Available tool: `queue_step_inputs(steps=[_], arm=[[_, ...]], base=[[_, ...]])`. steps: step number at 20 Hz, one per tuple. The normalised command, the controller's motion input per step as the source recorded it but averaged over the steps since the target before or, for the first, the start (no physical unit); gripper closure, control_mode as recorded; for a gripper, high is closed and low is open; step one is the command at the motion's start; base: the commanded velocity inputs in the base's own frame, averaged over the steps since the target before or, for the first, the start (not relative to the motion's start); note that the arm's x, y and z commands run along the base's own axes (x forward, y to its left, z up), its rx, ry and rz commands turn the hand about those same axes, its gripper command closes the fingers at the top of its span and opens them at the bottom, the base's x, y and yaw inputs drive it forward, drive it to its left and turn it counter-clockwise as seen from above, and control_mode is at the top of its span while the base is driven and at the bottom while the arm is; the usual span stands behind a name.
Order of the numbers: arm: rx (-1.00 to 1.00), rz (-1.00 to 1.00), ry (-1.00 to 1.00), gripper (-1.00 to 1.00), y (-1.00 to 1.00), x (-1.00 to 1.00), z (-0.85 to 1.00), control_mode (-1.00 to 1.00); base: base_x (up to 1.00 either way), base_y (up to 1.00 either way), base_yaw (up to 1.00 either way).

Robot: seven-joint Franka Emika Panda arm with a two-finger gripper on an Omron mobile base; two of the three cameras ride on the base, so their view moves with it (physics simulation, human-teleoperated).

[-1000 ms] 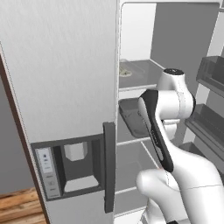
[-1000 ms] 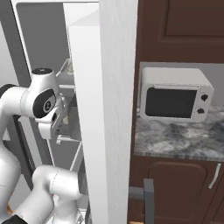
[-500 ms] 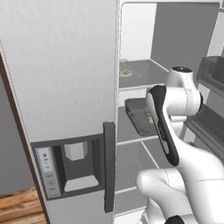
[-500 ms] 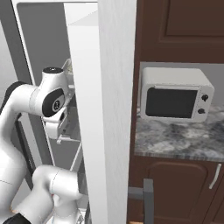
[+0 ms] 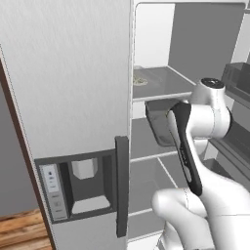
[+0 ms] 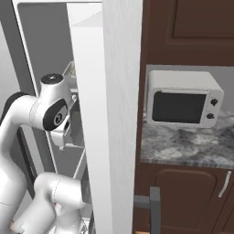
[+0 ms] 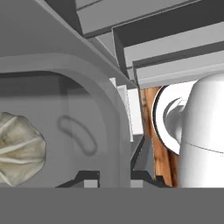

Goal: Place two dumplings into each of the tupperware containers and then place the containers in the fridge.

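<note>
While reaching fridge-ward, pincer [image 7: 114, 178] clamps dark tray [image 5: 158, 119]

My arm rises beside the open fridge [image 5: 88, 88] and bends at the elbow so that the forearm reaches toward its middle shelf. My wrist stands at the height of that shelf, in front of the fridge's open compartment, with the hand turned inward. In the hand view my gripper [image 7: 114, 177] is closed on the rim of the dark grey container [image 7: 100, 109]; its two dark fingertips [image 7: 89, 178] stand on either side of that rim.
</note>
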Motion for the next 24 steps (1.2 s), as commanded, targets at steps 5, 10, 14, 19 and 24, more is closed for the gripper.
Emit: queue_step_inputs(steps=[5, 10, 14, 19, 24], arm=[[0.01, 0.0, 0.0, 1.0, -0.3, 0.58, -0.59, -1.0], [0.01, 0.01, 0.0, 1.0, -0.1, 0.79, -0.76, -1.0], [0.03, 0.0, 0.0, 1.0, -0.06, 0.77, -0.52, -1.0], [0.02, 0.0, 0.0, 1.0, -0.06, 0.78, -0.51, -1.0], [0.01, 0.0, 0.0, 1.0, -0.01, 0.72, -0.35, -1.0]], base=[[0.0, 0.0, 0.0], [0.0, 0.0, 0.0], [0.0, 0.0, 0.0], [0.0, 0.0, 0.0], [0.0, 0.0, 0.0]])
